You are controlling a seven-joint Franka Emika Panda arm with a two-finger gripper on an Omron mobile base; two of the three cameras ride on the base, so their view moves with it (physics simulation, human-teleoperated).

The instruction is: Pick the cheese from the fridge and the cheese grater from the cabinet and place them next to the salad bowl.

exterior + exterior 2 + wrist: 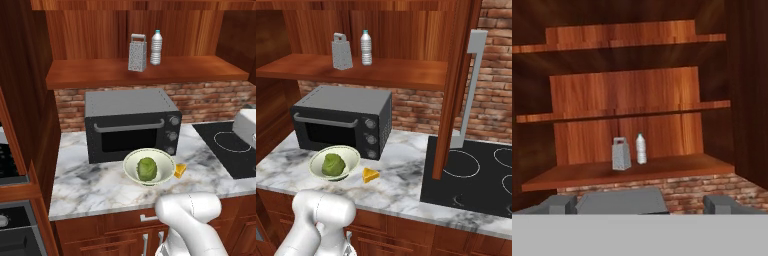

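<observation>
Where the marble surface (pixel 90 185) runs under a brick wall (pixel 210 100), it carries these items: toaster oven (pixel 131 125), dark grey, at the back; bowl (pixel 149 167) with a lettuce ball (pixel 147 169), just in front of the oven's right half; cheese (pixel 180 170), a small orange wedge, just beside the bowl on its right, on the marble. To the right, a black cooktop (pixel 476 175) is set into the surface. Wooden drawer fronts (pixel 125 230) sit below.

Cabinet (pixel 145 70), reddish-brown, on the wall above the oven. Its lowest plank shelf holds the grater (pixel 137 52), upright, loop handle on top, and a clear bottle (pixel 156 48) just beside it on the right, apart from it. In the hand view two further shelves show above.

Jaws: the two dark fingertips (pixel 559 204) stand wide apart at the bottom of the hand view, open, holding nothing. The grater (pixel 621 154) lies well ahead of them, above the oven top, between the two tips and somewhat left of centre; the bottle (pixel 641 149) is nearer centre. No contact with either.
</observation>
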